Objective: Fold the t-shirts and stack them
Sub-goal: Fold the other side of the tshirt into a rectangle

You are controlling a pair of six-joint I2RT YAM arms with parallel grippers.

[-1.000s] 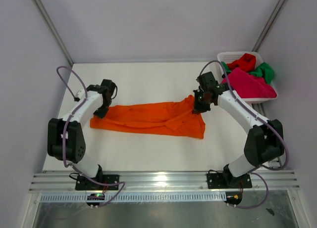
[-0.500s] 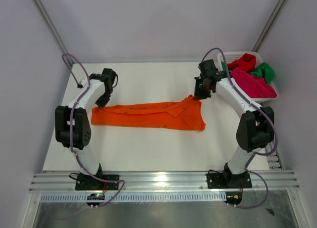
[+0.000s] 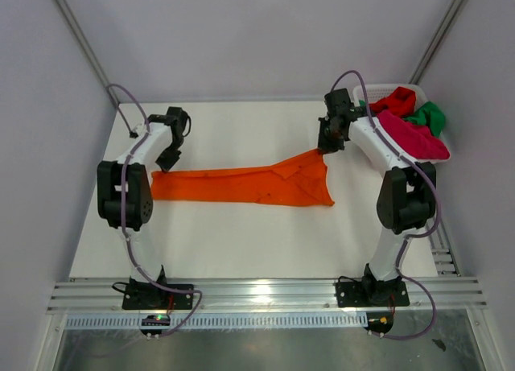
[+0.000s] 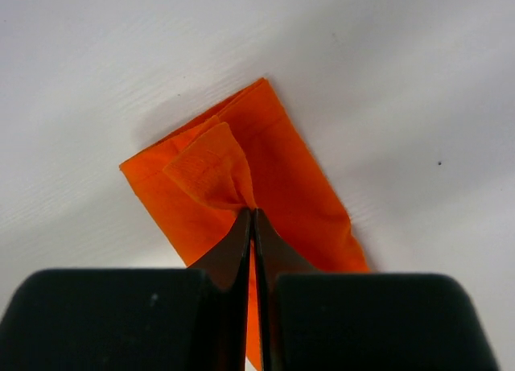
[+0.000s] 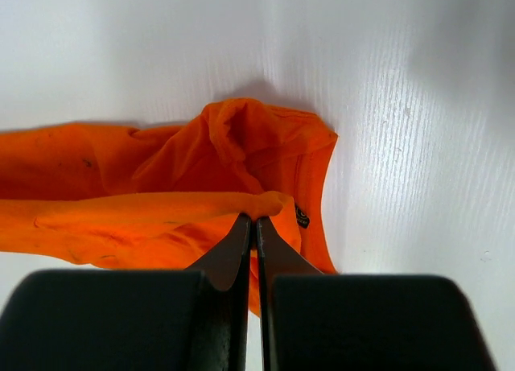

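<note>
A bright orange t-shirt (image 3: 249,186) lies stretched in a long band across the table's middle. My left gripper (image 3: 167,163) is shut on its left end, where a pinched fold of orange cloth (image 4: 213,166) rises from the tips of my left gripper (image 4: 252,212). My right gripper (image 3: 323,147) is shut on the shirt's right upper corner, lifted off the table; orange cloth (image 5: 201,202) bunches over the closed tips of the right gripper (image 5: 256,220). Red (image 3: 396,101), green (image 3: 430,115) and magenta-pink (image 3: 406,136) t-shirts lie heaped in the basket.
The white lattice basket (image 3: 366,91) stands at the table's back right corner, close to my right arm. White table (image 3: 241,242) surface shows in front of and behind the orange shirt. Enclosure walls stand on the left, right and back.
Both grippers moved toward the back of the table with the shirt's ends. The orange shirt slid back and drew out straighter and narrower.
</note>
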